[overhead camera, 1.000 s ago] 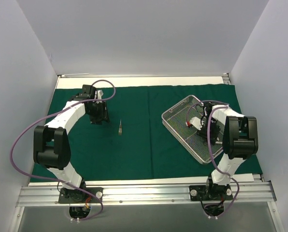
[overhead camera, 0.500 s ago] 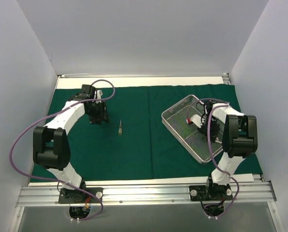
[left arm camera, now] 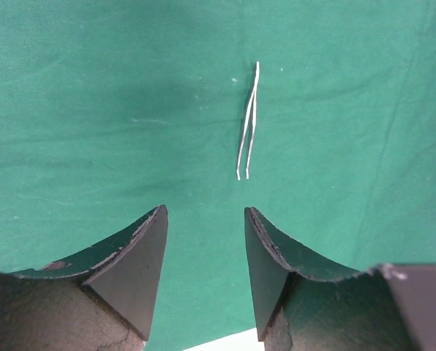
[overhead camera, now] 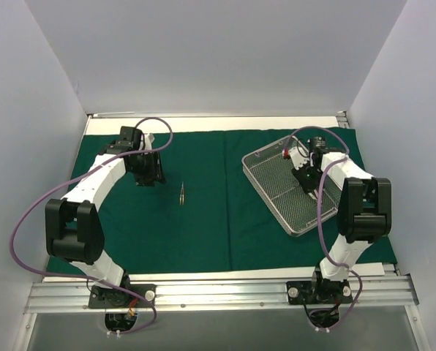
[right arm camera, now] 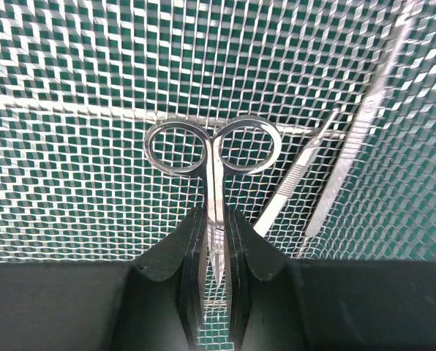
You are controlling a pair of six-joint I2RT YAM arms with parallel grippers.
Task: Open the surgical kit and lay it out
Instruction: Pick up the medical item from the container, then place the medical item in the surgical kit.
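**Item: surgical kit, partly laid out. Hazards noted.**

- **Drape** (overhead camera: 225,219): dark green, spread flat over most of the bench (overhead camera: 203,122).
- **Tray** (overhead camera: 276,197): wire mesh, lying skewed on the drape toward the far right corner of the bench.
- **Tweezers** (overhead camera: 182,193): out of the tray, lying on the drape left of centre, nearer the far edge than the near one.
- **Scissors** (right arm camera: 213,183): over the tray mesh, rings pointing away from the wrist. Whether they are lifted clear of the mesh cannot be told.
- **Slim steel handle** (right arm camera: 295,190) and **second thin instrument** (right arm camera: 364,121): both in the tray, the handle just beside the scissors.
- **Right jaws:** drawn narrow, pinching the scissors just below the rings.
- **Left jaws:** standing wide and holding nothing, above the drape just short of the tweezers.

**Risks, as judged:**
1. The pinch sits on a thin, smooth shank, so the scissors could swivel or slip out during the carry.
2. A ring or tip could catch in the mesh or on the tray wall. That would drag the tray toward the middle of the bench.
3. The handle lies close enough to be nudged or tipped as the scissors rise.
4. The scissors could be set down across the tweezers and tangle the two.
5. The drape may ruck if steel drags along it.
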